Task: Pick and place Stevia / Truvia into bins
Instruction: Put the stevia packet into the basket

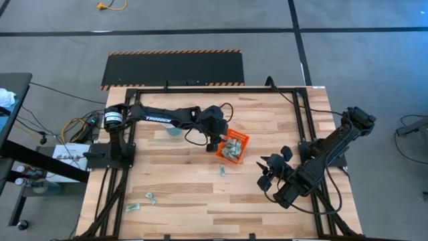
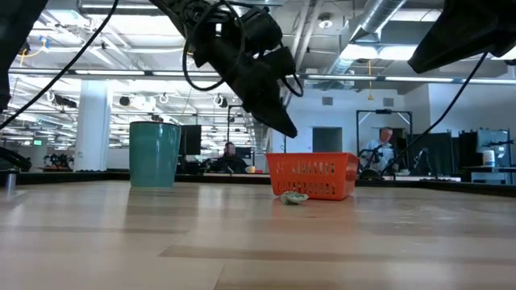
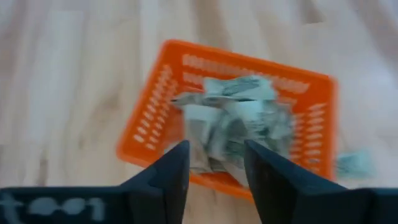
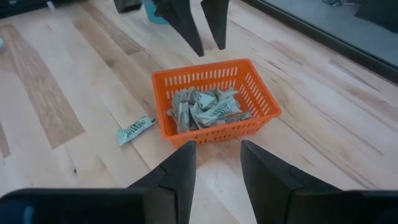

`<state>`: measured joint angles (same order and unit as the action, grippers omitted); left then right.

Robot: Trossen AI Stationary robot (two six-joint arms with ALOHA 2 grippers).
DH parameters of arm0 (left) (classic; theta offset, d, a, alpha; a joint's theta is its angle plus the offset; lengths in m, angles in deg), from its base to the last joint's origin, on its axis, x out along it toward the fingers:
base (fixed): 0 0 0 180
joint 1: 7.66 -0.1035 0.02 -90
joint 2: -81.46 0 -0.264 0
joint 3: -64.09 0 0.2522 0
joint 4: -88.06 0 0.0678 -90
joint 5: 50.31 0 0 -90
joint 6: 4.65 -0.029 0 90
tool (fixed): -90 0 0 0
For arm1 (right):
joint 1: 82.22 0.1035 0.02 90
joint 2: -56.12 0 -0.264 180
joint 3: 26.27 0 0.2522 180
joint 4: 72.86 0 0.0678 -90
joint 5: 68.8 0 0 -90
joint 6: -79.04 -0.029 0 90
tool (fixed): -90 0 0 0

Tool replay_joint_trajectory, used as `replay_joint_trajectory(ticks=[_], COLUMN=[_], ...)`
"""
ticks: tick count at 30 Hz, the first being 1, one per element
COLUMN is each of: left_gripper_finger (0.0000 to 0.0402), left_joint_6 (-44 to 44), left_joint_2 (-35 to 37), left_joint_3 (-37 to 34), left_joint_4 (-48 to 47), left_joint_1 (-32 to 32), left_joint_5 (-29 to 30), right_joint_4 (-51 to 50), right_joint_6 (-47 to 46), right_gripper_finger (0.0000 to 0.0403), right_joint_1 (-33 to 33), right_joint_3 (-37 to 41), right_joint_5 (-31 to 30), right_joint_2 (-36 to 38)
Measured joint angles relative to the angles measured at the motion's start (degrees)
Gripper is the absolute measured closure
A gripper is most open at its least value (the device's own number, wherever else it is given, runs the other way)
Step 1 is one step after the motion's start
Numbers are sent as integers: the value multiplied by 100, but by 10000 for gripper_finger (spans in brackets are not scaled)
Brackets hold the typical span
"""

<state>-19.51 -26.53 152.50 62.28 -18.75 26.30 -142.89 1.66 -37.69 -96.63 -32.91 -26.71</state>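
The orange bin [image 1: 235, 146] stands on the table right of centre and holds a heap of pale green and white sachets [image 4: 205, 107]. One sachet [image 1: 222, 171] lies flat on the wood just near of the bin. Two more sachets [image 1: 150, 197] lie near the table's front left. My left gripper [image 1: 215, 142] hovers open above the bin's left edge, its fingers slanting down with nothing between them [image 3: 214, 146]. My right gripper [image 1: 266, 173] waits open to the right of the bin, pointing at it [image 4: 214, 146].
A pale blue-green mug [image 1: 172, 130] stands upright left of the bin, under the left arm. The low view shows it left of the bin [image 2: 155, 153]. Wood with one sachet on it lies between the bin and the near edge. People sit in the room beyond the table.
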Motion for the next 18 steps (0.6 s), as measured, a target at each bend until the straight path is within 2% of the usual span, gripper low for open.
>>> replay_joint_trajectory(ticks=[4, 9, 13, 18], left_gripper_finger=[246, 247, 250, 250], left_joint_6=[-55, -1265, -1909, -1781], left_joint_2=[14, 22, -115, -195], left_joint_3=[460, 539, 526, 540], left_joint_4=[-841, -1605, -1975, -1895], left_joint_1=[73, 657, 1215, 1809], left_joint_5=[-695, -752, -392, 445], right_joint_4=[3, 2, 3, 17], right_joint_6=[131, 138, 136, 136], right_gripper_finger=[285, 285, 285, 285], right_joint_1=[2, 2, 0, 0], right_joint_3=[0, 0, 0, 0], right_joint_5=[0, 0, 0, 0], right_joint_2=[0, 0, 0, 0])
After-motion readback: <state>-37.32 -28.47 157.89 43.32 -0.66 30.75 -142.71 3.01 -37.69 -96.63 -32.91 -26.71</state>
